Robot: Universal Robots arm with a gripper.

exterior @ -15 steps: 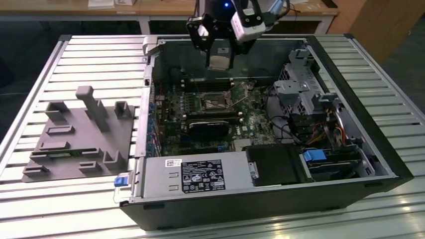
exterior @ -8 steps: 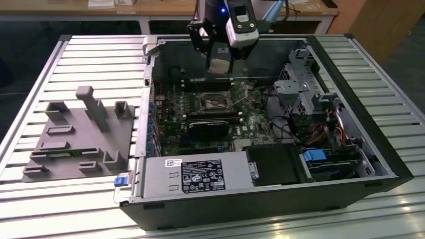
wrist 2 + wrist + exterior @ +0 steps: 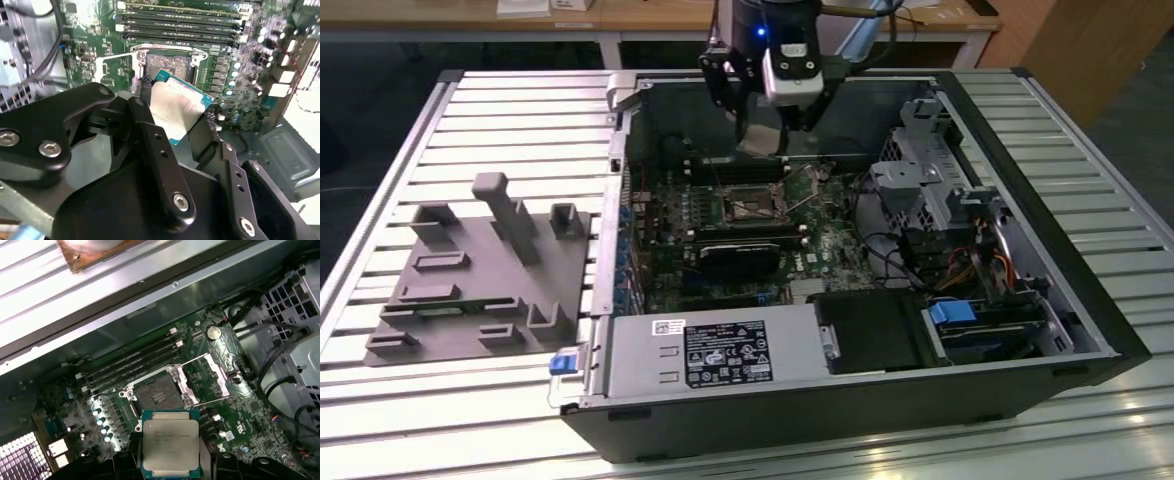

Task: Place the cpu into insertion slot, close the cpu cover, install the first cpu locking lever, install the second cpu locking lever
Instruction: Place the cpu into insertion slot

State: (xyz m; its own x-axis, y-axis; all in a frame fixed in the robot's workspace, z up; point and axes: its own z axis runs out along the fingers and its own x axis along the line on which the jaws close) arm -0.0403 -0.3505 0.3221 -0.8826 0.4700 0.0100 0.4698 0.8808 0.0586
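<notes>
Pincer (image 3: 172, 122) is clamped on opposite edges of the cpu (image 3: 171, 446), held up near the open insertion slot (image 3: 155, 396); I'd guess it's light, stiff, fragile underneath, so edge grip only

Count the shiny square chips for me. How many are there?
1. The cpu is clamped in the gripper, held over the green board, near the empty insertion slot but not in it. Another could be hidden elsewhere inside the case.
</notes>
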